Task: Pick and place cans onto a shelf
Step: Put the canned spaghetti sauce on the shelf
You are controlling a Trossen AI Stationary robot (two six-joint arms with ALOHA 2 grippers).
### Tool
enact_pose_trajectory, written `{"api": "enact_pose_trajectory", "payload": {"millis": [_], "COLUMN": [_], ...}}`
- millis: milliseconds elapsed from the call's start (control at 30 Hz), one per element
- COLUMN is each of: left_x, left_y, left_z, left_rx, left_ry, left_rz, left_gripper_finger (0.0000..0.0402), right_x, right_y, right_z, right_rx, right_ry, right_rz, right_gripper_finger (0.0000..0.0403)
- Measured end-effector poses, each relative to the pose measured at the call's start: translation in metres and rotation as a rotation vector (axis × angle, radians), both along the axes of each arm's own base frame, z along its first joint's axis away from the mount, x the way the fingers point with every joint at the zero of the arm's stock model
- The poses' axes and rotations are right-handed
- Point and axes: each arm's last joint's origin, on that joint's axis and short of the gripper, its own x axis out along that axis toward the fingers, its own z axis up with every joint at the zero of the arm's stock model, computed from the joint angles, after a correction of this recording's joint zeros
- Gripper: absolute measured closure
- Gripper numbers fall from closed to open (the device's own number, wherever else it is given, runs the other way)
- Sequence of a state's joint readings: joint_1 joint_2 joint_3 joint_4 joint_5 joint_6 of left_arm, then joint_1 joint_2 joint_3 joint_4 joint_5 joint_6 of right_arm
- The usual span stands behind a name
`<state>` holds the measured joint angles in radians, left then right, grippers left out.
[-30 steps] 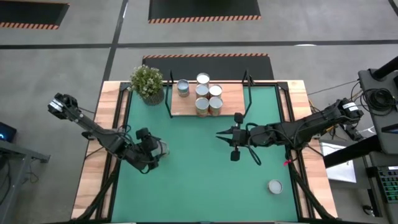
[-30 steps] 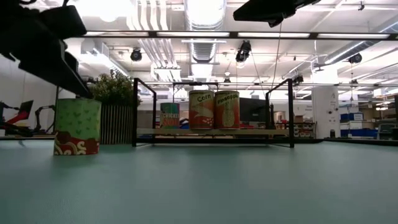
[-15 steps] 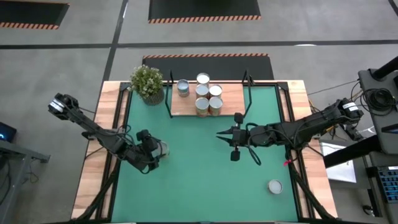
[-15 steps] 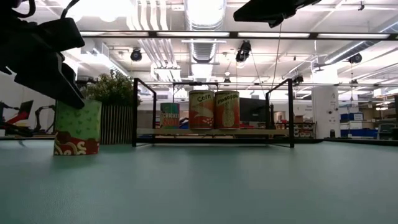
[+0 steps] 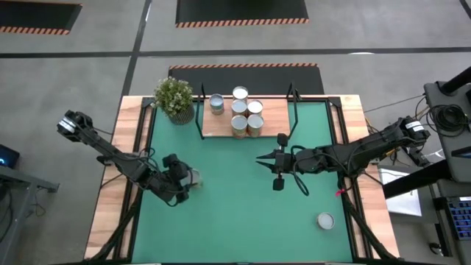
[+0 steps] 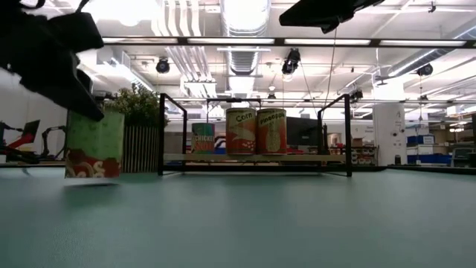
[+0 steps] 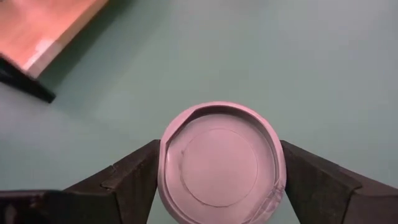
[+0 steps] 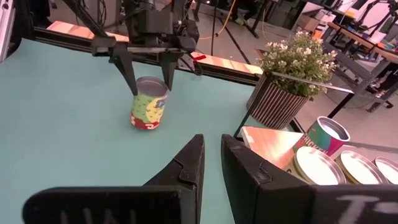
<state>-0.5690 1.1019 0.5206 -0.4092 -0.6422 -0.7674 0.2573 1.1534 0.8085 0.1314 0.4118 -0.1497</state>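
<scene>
The left end effector [image 5: 190, 177] is shown over the left part of the green worktop [image 5: 235, 213], its two fingers [image 7: 134, 180] pressed against opposite sides of a green-and-yellow can [image 8: 149, 103] just below its silver top [image 7: 219, 163]. In the low view the can [image 6: 94, 144] appears tilted and lifted slightly off the mat, so the step in hand is judged to be the pick-up. For a sound lift, the grip is best kept centred across the widest part of the can and the can brought upright before travel; it should then be raised high enough to clear the black frame posts [image 6: 161, 134] of the shelf [image 5: 273, 116] and set down on a bare part of the board, clear of the cans already standing there. Six cans [image 5: 246, 112] are seen on the shelf, beside a potted plant [image 5: 174, 98]; a further can [image 5: 325, 220] is left near the front right corner of the worktop, well apart from both arms. The right end effector [image 5: 259, 159] is held above the middle of the worktop in front of the shelf, its fingers [image 8: 186, 168] pressed almost together and holding nothing. On the shelved cans, "Corn" can be read on one tan label [image 6: 240, 132]; the neighbouring label seems to read "Pineapple", and the blue can's [image 6: 203, 138] lettering, perhaps beginning "Chick", cannot be read with certainty. No writing can be made out on the gripped can.
</scene>
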Motion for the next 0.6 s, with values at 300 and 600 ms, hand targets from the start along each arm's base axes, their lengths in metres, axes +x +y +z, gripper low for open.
{"api": "enact_pose_trajectory", "payload": {"millis": [300,600], "left_x": [0.033,0.081], "left_y": [0.001,0.052], "left_z": [0.074,0.13], "left_rx": [0.082,0.203], "left_ry": [-0.165,-0.149], "left_rz": [0.004,0.119], "left_gripper_finger": [0.0122,0.0122], "right_x": [0.0,0.0], "right_y": [0.0,0.0], "right_z": [0.0,0.001], "right_rx": [-0.005,-0.006], "right_ry": [0.0,-0.001], "right_rz": [0.001,0.002], "right_gripper_finger": [0.036,0.036]}}
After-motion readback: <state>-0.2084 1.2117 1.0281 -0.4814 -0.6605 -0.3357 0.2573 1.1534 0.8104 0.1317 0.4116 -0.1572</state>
